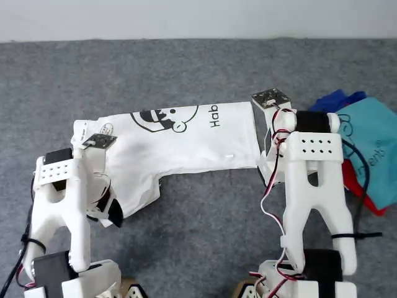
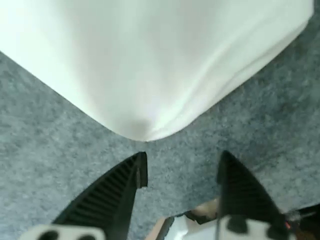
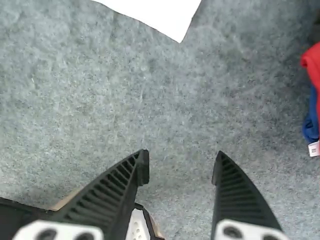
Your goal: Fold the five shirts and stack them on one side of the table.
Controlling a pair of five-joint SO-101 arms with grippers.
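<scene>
A white shirt [image 1: 186,139] with a black print lies partly folded across the middle of the grey table. In the high view one arm stands over the shirt's left end and the other at its right edge. My left gripper [image 2: 182,167] is open just above the carpet, short of a rounded fold of the white shirt [image 2: 150,65]. My right gripper [image 3: 180,165] is open over bare carpet, with a corner of the white shirt [image 3: 165,15] a little beyond its fingertips. Teal [image 1: 372,146], blue [image 1: 335,99] and red [image 1: 360,189] shirts lie piled at the right.
Grey carpet [image 1: 211,211] covers the whole table. The pile of coloured shirts sits close to the right of the right-hand arm [image 1: 313,180]. A pale wall [image 1: 198,18] runs along the far edge. Red and blue cloth [image 3: 311,100] shows beside my right gripper.
</scene>
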